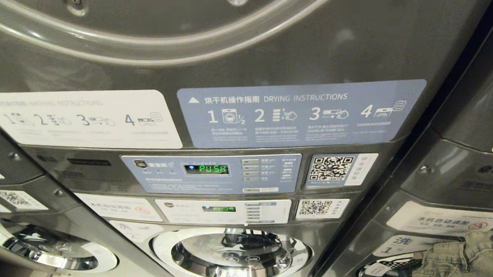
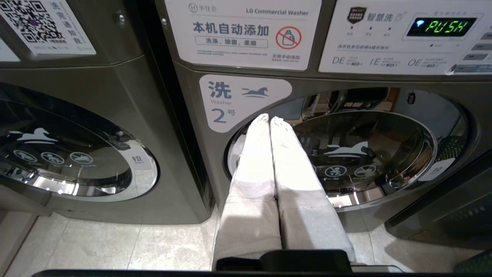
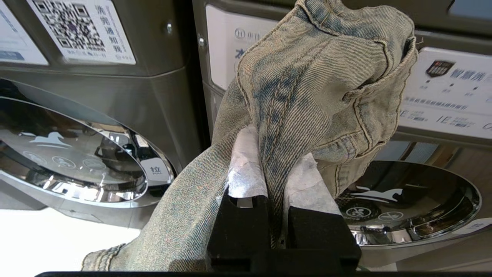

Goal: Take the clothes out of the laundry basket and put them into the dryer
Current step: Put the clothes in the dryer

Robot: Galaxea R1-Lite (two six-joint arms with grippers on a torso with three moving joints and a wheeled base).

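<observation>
One denim garment in hand, dryer not yet loaded.

My right gripper point(image 3: 275, 169) is clamped on a faded denim garment point(image 3: 307, 77), which bunches over my fingers and hangs in front of the lower washers; my left gripper point(image 2: 270, 120) has its fingers pressed together on nothing. I count one garment held and three washer doors point(image 1: 234, 253) low in the head view. Beyond sits the blue drying instructions panel point(image 1: 303, 114), and above it one dryer door point(image 1: 144, 31), apparently closed. I judge opening and loading are left; the basket is barely in view.

"PUSH" on washer display point(image 2: 441, 26)
</observation>
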